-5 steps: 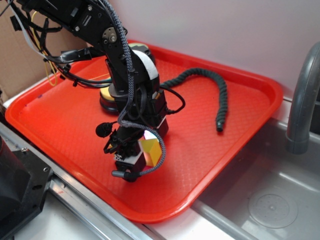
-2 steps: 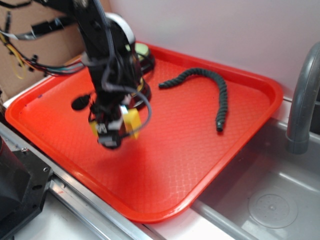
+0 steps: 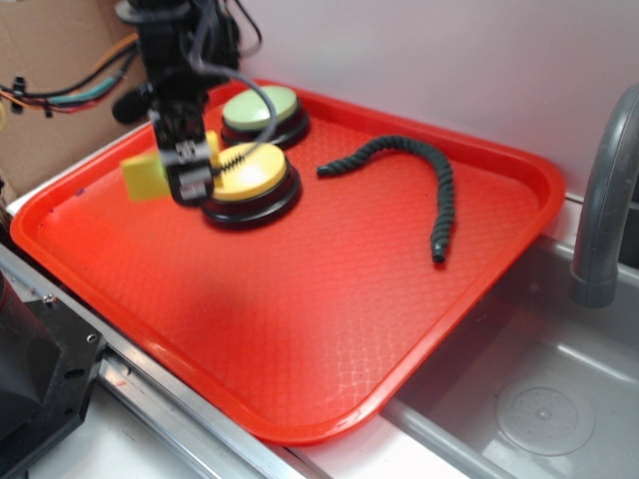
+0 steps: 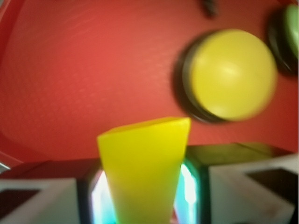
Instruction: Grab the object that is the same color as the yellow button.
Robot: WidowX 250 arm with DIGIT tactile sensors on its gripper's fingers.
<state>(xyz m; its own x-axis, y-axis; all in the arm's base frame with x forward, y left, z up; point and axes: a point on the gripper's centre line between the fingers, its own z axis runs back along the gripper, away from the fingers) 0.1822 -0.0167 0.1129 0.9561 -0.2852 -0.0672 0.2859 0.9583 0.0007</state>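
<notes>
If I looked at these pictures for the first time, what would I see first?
Probably the big red tray that fills most of the outside view. Next, the robot's tool at the tray's far left, holding a bright yellow block up in the air. Right beside it sits the yellow button, with a pale green button behind and a dark bendy snake-like thing lying to the right.

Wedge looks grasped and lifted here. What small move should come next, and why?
Probably just hold the grip and stop. The end effector is shut on the yellow wedge, which hangs above the red tray beside the yellow button, touching neither. The grab looks done, so opening or lowering would only risk dropping it.
</notes>
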